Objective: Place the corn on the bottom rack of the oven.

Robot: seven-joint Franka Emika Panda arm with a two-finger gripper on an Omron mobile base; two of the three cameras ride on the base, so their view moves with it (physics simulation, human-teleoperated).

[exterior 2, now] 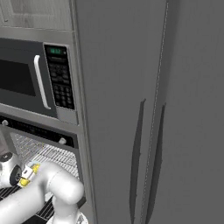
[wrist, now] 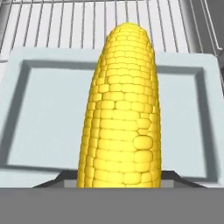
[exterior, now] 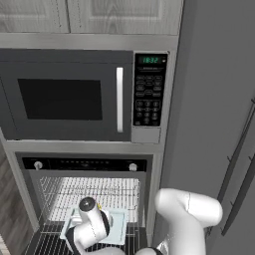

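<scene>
Grey kitchen wall units frame the open built-in wall oven (exterior: 84, 199) with its black control strip and two white knobs, under a keypad microwave (exterior: 74, 94) with a white handle.

Left base view: the white arm's gripper (exterior: 94, 211) reaches into the oven above a pale rectangular tray (exterior: 117, 226) lying on the grey wire bottom rack (exterior: 50, 244). Right base view: a speck of yellow shows at the hand (exterior 2: 26, 174). Hand view: the yellow corn cob (wrist: 120, 113) stands lengthwise over the tray's middle, its base between the dark finger tips (wrist: 175, 177), seemingly clasped, though contact is hidden.
</scene>
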